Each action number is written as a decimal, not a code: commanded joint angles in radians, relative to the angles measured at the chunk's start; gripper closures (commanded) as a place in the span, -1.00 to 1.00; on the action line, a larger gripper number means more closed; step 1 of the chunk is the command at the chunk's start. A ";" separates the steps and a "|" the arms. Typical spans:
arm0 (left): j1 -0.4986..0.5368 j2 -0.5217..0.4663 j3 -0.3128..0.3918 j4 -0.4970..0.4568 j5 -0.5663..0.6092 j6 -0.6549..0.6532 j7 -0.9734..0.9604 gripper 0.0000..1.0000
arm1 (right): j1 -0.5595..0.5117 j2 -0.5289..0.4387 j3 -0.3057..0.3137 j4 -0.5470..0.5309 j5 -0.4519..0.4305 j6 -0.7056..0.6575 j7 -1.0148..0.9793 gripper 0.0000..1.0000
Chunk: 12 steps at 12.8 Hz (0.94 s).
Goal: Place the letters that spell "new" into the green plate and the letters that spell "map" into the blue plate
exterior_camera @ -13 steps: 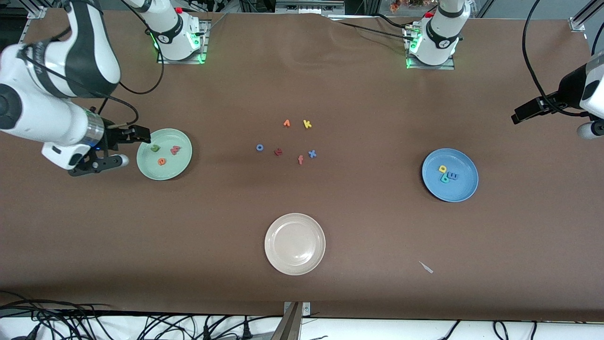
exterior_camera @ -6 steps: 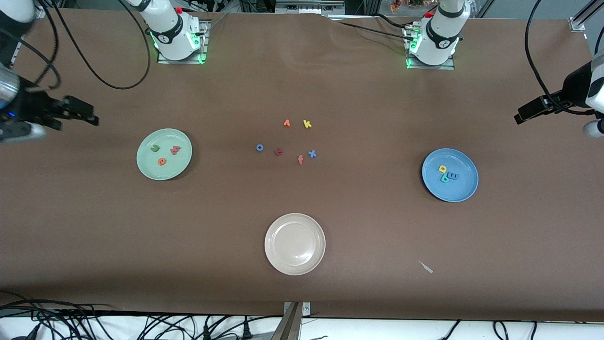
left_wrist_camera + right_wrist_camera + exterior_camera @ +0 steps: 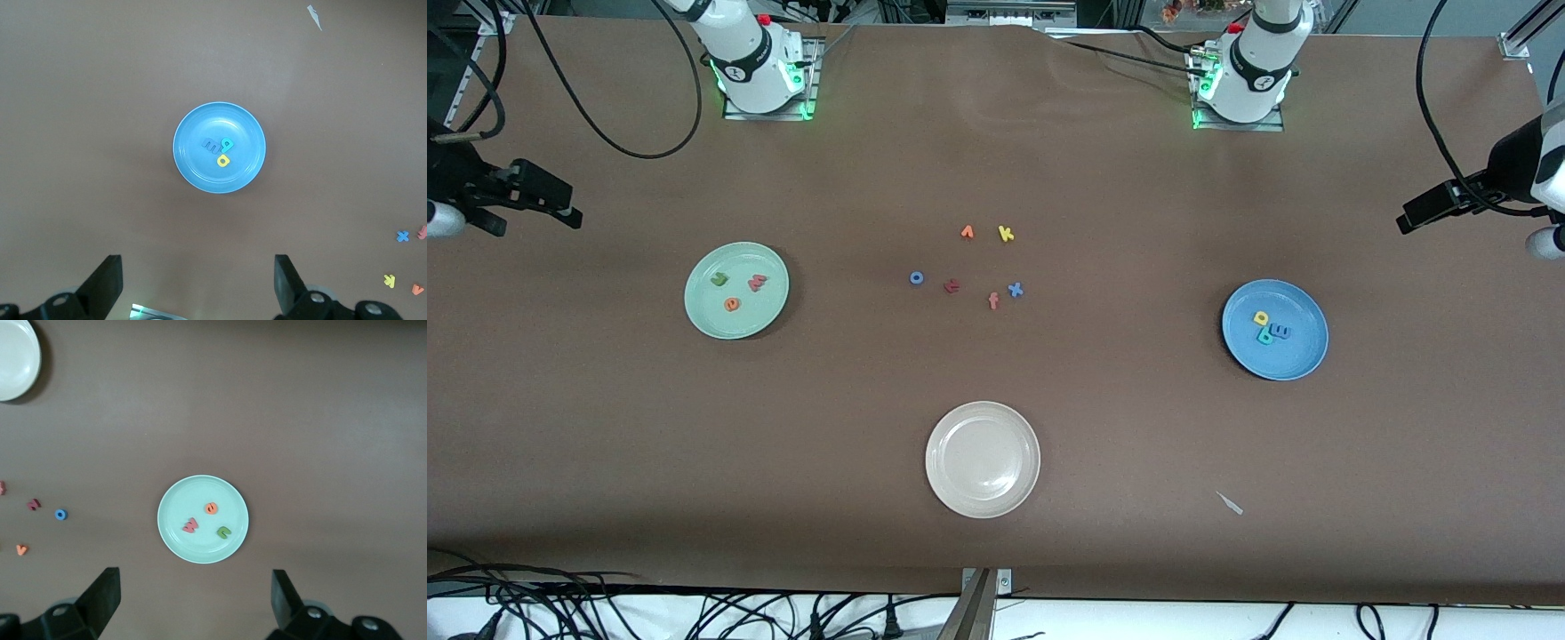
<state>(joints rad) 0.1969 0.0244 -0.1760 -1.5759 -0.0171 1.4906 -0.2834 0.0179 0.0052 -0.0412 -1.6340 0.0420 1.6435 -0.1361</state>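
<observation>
Nearest the front camera sits the beige-white plate. Farther off, the blue plate toward the left arm's end holds the yellow "a", teal "p" and blue "m", clustered together. The green plate toward the right arm's end holds the orange "e", green "n" and salmon-red "w", spaced apart. Between the plates lie spare letters, among them the blue "o" and yellow "k". The left gripper hangs high over the table by the blue plate, the right gripper by the green plate; each has its fingers spread wide, empty.
</observation>
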 commanded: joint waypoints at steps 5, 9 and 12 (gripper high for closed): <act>0.006 0.017 0.000 0.030 -0.026 -0.023 0.023 -1.00 | -0.010 0.016 0.027 0.022 -0.037 -0.039 0.000 -1.00; 0.006 0.017 0.000 0.030 -0.026 -0.021 0.023 -1.00 | -0.012 0.009 0.017 0.022 -0.065 -0.040 0.000 -1.00; 0.007 0.017 0.000 0.030 -0.026 -0.023 0.023 -1.00 | -0.010 0.009 0.015 0.020 -0.065 -0.045 0.009 -0.99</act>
<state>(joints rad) 0.1969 0.0277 -0.1761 -1.5759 -0.0170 1.4895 -0.2834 0.0136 0.0153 -0.0327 -1.6334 -0.0109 1.6226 -0.1302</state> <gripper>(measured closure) 0.000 0.000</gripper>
